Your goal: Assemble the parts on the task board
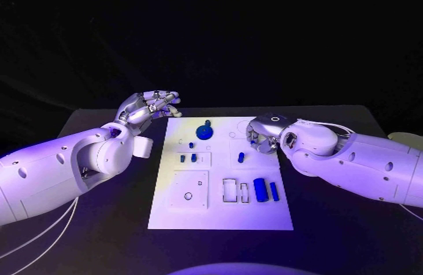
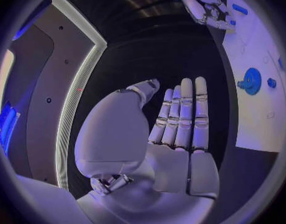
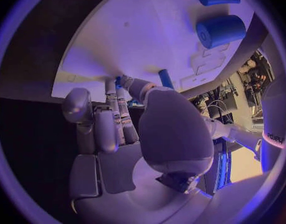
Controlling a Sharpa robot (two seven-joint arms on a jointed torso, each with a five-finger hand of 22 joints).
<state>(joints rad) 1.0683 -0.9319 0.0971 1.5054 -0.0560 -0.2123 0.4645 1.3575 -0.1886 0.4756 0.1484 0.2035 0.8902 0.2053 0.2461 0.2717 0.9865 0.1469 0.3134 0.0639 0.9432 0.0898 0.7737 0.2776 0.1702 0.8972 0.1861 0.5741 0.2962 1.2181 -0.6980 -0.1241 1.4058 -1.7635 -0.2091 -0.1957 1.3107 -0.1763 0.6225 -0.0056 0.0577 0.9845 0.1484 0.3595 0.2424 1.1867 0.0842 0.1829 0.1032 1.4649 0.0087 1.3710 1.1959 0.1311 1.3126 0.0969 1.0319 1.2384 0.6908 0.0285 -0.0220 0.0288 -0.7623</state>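
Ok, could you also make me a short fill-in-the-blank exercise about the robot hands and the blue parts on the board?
1. The left robot hand is part open, with bent fingers, and it holds ____.
2. The task board lies on a ____ table.
3. Of the two robot hands, the ____ one is nearer to the two blue cylinders.
Missing words: nothing; black; right.

Lettering: a few dark letters run along a white arm past the task board; too small and bent to read.
Other markings: none legible.
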